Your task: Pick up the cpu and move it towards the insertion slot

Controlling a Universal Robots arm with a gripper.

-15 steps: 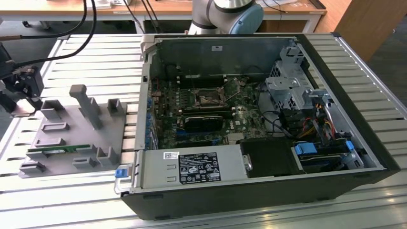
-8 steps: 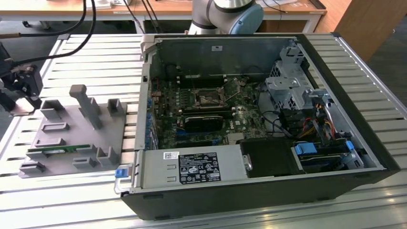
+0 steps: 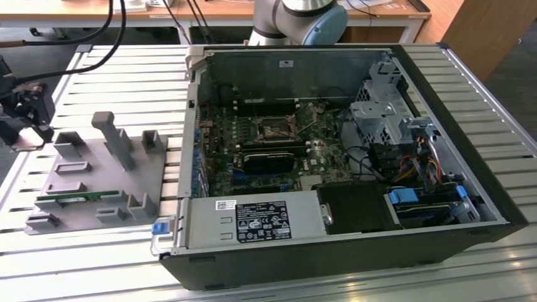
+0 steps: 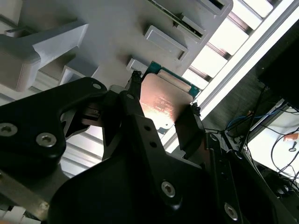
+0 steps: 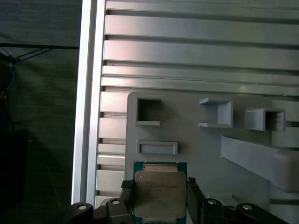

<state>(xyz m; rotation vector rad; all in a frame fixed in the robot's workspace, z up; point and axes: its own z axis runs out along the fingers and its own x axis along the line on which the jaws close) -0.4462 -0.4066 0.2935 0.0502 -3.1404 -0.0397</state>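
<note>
In the exterior view we see the claw (image 3: 25, 133) by the grey tray (image 3: 84, 182), far from the insertion slot (image 3: 275, 130). In the second wrist view it pinches the cpu (image 4: 163, 105). In the first wrist view the cpu sits between its fingers (image 5: 125, 191).

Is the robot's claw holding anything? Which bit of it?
Yes. The black gripper pinches the small flat square silvery cpu, green-rimmed, by two opposite side edges.

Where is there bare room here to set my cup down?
Bare table slats beyond the tray, beside the case, and more in front of it. Crowded: the tray, where the gripper holds the cpu, and the case's inside.
</note>
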